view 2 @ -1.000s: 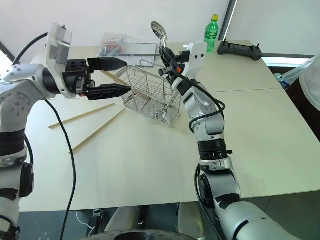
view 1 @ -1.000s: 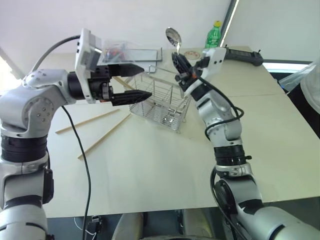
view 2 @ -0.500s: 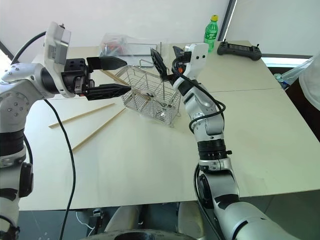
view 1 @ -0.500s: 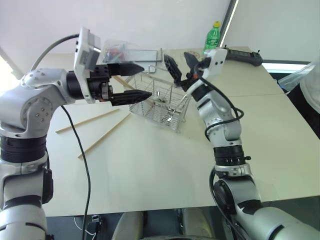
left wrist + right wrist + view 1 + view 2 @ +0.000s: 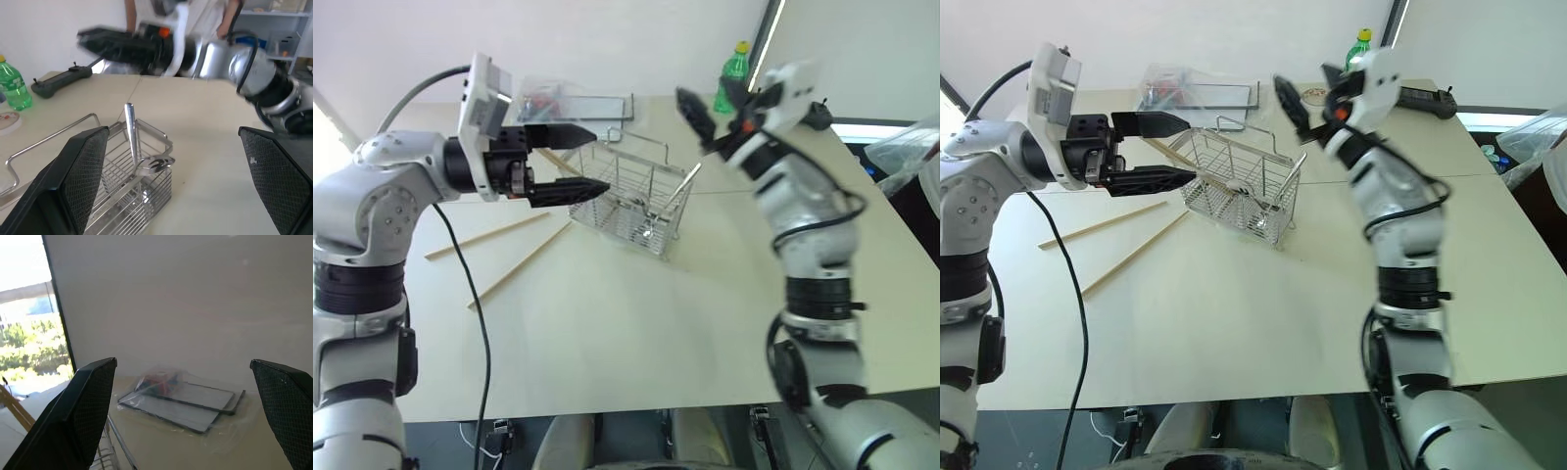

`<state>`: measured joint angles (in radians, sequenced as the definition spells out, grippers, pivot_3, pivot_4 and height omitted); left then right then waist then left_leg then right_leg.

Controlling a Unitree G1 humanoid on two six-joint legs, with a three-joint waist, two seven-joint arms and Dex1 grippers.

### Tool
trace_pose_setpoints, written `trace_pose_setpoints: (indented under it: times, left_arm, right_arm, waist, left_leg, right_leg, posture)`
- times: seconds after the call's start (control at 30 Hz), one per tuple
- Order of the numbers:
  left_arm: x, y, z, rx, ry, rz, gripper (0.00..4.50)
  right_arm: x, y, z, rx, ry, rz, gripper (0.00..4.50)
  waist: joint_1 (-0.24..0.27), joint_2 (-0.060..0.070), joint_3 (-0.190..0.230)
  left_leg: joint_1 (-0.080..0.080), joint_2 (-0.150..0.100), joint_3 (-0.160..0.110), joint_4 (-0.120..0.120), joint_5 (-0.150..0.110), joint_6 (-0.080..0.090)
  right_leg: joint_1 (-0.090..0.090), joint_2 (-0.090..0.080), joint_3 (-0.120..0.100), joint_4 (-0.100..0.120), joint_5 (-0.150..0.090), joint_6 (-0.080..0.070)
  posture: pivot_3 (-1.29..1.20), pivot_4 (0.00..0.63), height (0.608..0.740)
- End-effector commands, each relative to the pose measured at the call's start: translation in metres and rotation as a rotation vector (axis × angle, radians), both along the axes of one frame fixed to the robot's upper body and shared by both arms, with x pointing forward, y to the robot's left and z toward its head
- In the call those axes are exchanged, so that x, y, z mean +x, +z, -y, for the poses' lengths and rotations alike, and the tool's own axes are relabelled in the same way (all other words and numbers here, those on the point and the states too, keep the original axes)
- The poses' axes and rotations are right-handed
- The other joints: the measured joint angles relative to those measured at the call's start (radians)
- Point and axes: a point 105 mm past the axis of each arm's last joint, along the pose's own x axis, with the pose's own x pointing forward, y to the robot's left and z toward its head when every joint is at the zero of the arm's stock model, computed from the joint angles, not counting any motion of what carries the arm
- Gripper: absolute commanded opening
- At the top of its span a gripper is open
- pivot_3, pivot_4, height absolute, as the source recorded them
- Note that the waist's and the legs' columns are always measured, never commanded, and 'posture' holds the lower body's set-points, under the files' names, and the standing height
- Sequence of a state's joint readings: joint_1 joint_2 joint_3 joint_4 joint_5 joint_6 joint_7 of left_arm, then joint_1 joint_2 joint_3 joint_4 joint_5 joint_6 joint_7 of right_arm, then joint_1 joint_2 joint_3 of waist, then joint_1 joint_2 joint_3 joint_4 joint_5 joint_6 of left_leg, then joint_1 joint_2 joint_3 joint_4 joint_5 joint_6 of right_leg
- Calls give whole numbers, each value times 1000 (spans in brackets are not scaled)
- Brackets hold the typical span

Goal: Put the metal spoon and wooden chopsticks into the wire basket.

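Both claws are spread wide with nothing in them: the right gripper (image 5: pixel 717 110) up beside the rectangular silver wire-grid basket (image 5: pixel 625 201), the left gripper (image 5: pixel 589 159) level over its other end. That small shiny metal spoon (image 5: pixel 138 155) sits inside the basket, thin handle leaning on the rim. Two long pale wooden chopsticks (image 5: pixel 514 260) lie flat on the smooth beige table (image 5: pixel 636 323), near the basket.
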<state>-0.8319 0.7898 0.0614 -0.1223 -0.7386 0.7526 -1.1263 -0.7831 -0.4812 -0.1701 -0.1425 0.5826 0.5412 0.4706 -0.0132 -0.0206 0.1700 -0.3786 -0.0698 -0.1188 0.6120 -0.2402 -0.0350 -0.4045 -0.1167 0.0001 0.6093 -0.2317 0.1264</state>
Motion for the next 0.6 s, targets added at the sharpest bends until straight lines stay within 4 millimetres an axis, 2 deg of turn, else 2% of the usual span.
trace_pose_setpoints:
  times: [0.03, 0.07, 0.2, 0.3, 0.4, 0.5, 0.6]
  left_arm:
    - [-3, 12, -10, 15, 21, 57, 4500]
    - [-3, 13, -12, 19, 26, 57, 4500]
    - [0, 13, -35, 67, 99, 63, 4500]
    - [6, 18, -55, 86, 170, 70, 4500]
    - [13, 22, -81, 124, 259, 76, 4500]
    - [15, 22, -107, 170, 327, 56, 4500]
    - [16, 1, -136, 318, 387, 11, 4500]
  right_arm:
    - [-43, 11, 0, -157, 180, 27, 4452]
    - [-49, 9, 2, -193, 203, 16, 4452]
    - [-97, -28, 21, -452, 353, -121, 4452]
    - [-116, -49, 29, -488, 395, -231, 4452]
    - [-135, -69, 28, -522, 446, -303, 4452]
    - [-140, -79, 26, -510, 431, -323, 4452]
    - [-136, -86, 24, -483, 383, -326, 4452]
  waist:
    - [-1, -1, 0]
    - [-1, -1, -1]
    - [0, -1, 0]
    - [-3, -1, 0]
    - [0, -1, 0]
    - [3, -1, 0]
    - [2, -1, 0]
  left_leg:
    - [0, 0, 0, 0, 0, 1]
    - [0, 0, 0, 0, -1, 1]
    - [0, 1, 1, 0, -2, 3]
    - [-1, 2, 2, 1, -2, 4]
    - [-2, 6, 4, 2, -2, 4]
    - [-1, 6, 4, 2, -2, 4]
    - [-2, 8, 4, 2, -2, 4]
  right_leg:
    - [0, 0, 0, 0, 0, 1]
    - [1, 0, 0, -1, -1, 1]
    - [2, 0, 0, -3, -2, 2]
    - [3, 0, -1, -8, -2, 2]
    - [3, 0, -1, -10, -1, 1]
    - [4, 0, -1, -11, -3, -1]
    - [3, -1, -1, -12, -3, -2]
  posture:
    - [0, 150, 725]
    - [0, 150, 725]
    - [0, 150, 725]
    - [0, 150, 725]
    - [0, 150, 725]
    - [0, 150, 725]
    - [0, 150, 725]
